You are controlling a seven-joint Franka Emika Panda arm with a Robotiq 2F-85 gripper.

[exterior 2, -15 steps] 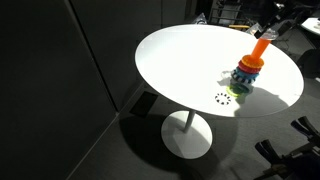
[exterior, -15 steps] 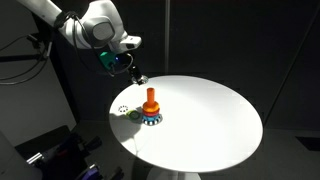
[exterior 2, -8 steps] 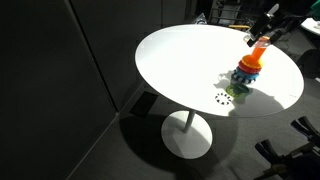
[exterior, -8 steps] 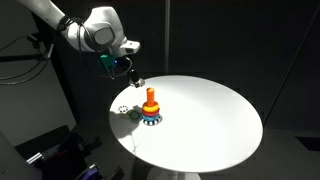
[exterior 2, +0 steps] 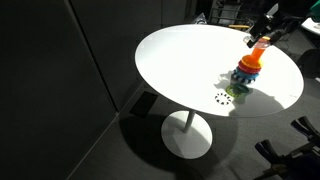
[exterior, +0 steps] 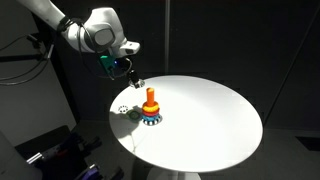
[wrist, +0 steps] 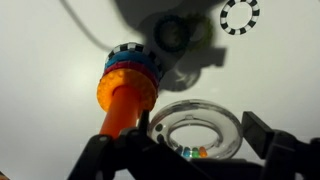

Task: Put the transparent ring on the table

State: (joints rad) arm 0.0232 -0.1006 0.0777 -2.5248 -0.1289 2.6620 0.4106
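The transparent ring (wrist: 196, 129) sits between my gripper's (wrist: 205, 140) two dark fingers in the wrist view, a clear hoop with small coloured beads inside. The gripper (exterior: 133, 78) is shut on it and holds it above the white table (exterior: 210, 120), up and to the left of the stacked orange cone toy (exterior: 150, 107). In an exterior view the gripper (exterior 2: 262, 37) hangs just above the cone toy (exterior 2: 245, 72). The ring itself is hard to see in one exterior view but can be made out in the other.
A green ring (wrist: 172, 33) and a black-and-white checkered ring (wrist: 239, 16) lie on the table beside the cone toy (wrist: 125, 88). The checkered ring also shows in both exterior views (exterior: 123, 109) (exterior 2: 222, 98). The table (exterior 2: 180, 55) stands on one pedestal in dark surroundings.
The gripper with the ring has moved slightly down and toward the cone toy over the last second. It has barely moved in the last half second.
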